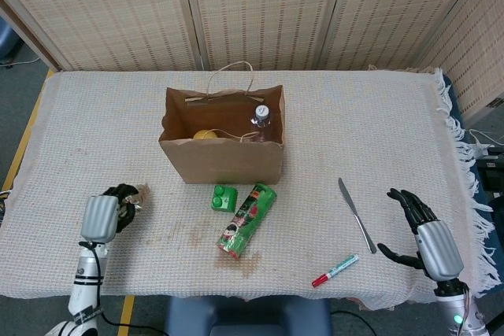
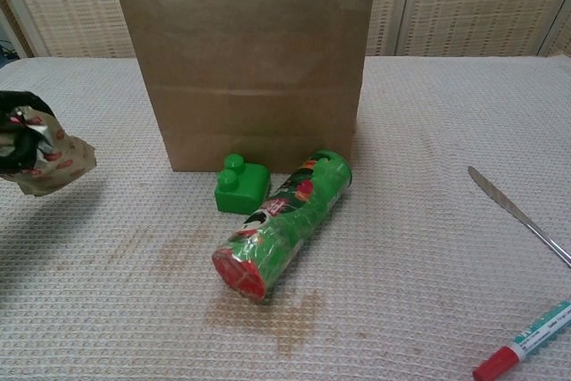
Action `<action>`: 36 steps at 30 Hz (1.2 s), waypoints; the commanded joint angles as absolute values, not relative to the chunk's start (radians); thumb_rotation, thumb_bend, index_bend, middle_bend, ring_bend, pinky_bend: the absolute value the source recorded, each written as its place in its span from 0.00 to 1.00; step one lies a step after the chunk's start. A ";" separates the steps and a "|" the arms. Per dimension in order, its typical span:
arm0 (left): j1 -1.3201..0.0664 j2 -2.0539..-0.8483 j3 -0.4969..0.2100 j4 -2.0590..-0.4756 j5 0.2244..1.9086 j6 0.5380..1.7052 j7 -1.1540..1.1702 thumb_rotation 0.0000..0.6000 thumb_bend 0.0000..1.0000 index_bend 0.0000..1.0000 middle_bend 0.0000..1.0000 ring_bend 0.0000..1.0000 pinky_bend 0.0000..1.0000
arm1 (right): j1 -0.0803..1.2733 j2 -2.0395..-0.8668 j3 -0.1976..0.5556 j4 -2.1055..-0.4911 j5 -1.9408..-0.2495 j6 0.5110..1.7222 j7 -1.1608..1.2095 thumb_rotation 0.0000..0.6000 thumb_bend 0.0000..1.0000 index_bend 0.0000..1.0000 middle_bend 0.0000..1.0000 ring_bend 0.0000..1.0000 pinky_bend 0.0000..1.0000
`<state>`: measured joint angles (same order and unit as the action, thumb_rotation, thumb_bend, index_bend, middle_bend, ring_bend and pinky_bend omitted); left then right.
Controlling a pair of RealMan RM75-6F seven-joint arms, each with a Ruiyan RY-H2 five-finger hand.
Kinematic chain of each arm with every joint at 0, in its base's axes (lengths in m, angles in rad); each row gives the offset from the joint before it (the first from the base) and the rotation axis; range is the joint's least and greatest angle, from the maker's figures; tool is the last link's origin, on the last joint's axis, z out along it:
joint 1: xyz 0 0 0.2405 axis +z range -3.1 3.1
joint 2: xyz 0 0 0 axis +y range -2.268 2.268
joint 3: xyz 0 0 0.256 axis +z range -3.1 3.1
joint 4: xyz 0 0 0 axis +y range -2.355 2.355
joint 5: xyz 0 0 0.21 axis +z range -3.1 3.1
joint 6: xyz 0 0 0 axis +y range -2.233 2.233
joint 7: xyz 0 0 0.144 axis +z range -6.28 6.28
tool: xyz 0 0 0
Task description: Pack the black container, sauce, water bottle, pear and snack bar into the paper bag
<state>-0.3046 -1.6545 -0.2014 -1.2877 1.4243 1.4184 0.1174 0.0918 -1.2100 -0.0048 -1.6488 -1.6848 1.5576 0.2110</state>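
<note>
Left hand [image 1: 101, 216]: fingers clenched around the crumpled snack bar [image 2: 46, 162], held above the tablecloth [image 1: 94, 139] at the left edge. Centre: upright paper bag [image 1: 222, 161] containing the pear [image 1: 205, 135] and water bottle [image 1: 261, 118]; just in front lie a green block [image 1: 223, 197] and green can [image 1: 248, 219]. Right: knife [image 1: 356, 215], marker [image 1: 334, 271], then right hand [image 1: 421, 230], fingers released and spread, holding nothing.

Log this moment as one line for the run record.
left hand: holds snack bar, lifted | right hand: open, empty | paper bag: upright, pear and water bottle inside | next: snack bar to bag
</note>
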 commanded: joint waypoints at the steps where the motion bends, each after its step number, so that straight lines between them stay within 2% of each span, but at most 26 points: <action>1: -0.287 -1.595 -0.317 -1.397 1.301 1.442 0.037 1.00 0.78 0.73 0.75 0.72 0.87 | 0.092 -1.210 -0.005 -1.649 -1.685 1.558 0.212 1.00 0.06 0.04 0.15 0.07 0.20; 8: -0.264 -1.488 -0.525 -1.608 1.029 1.395 -0.078 1.00 0.78 0.73 0.75 0.74 0.88 | 0.091 -1.211 -0.006 -1.649 -1.686 1.559 0.214 1.00 0.06 0.04 0.15 0.07 0.20; 14: -0.265 -1.353 -0.742 -1.840 0.759 1.311 -0.156 1.00 0.78 0.73 0.75 0.74 0.88 | 0.092 -1.211 -0.007 -1.649 -1.685 1.555 0.213 1.00 0.06 0.04 0.15 0.07 0.20; 20: -0.323 -1.256 -0.863 -2.026 0.641 1.293 -0.119 1.00 0.78 0.73 0.75 0.74 0.87 | 0.093 -1.209 -0.008 -1.650 -1.682 1.548 0.211 1.00 0.06 0.04 0.15 0.07 0.20; 24: -0.414 -1.231 -0.898 -2.104 0.616 1.313 -0.043 1.00 0.78 0.73 0.75 0.74 0.87 | 0.094 -1.206 -0.009 -1.650 -1.683 1.545 0.208 1.00 0.06 0.04 0.15 0.07 0.20; 27: -0.505 -1.236 -0.897 -2.121 0.595 1.328 0.029 1.00 0.78 0.73 0.75 0.74 0.87 | 0.094 -1.206 -0.010 -1.647 -1.688 1.549 0.209 1.00 0.06 0.04 0.15 0.07 0.20; 36: -0.759 -1.339 -0.810 -1.998 0.565 1.342 0.180 1.00 0.78 0.73 0.75 0.74 0.87 | 0.101 -1.193 -0.013 -1.656 -1.674 1.526 0.230 1.00 0.06 0.04 0.15 0.07 0.20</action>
<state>-0.7044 -1.3022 -0.8391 -2.0435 0.5790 1.3365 0.1401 0.1000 -1.1942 -0.0130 -1.6551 -1.6750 1.5271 0.2293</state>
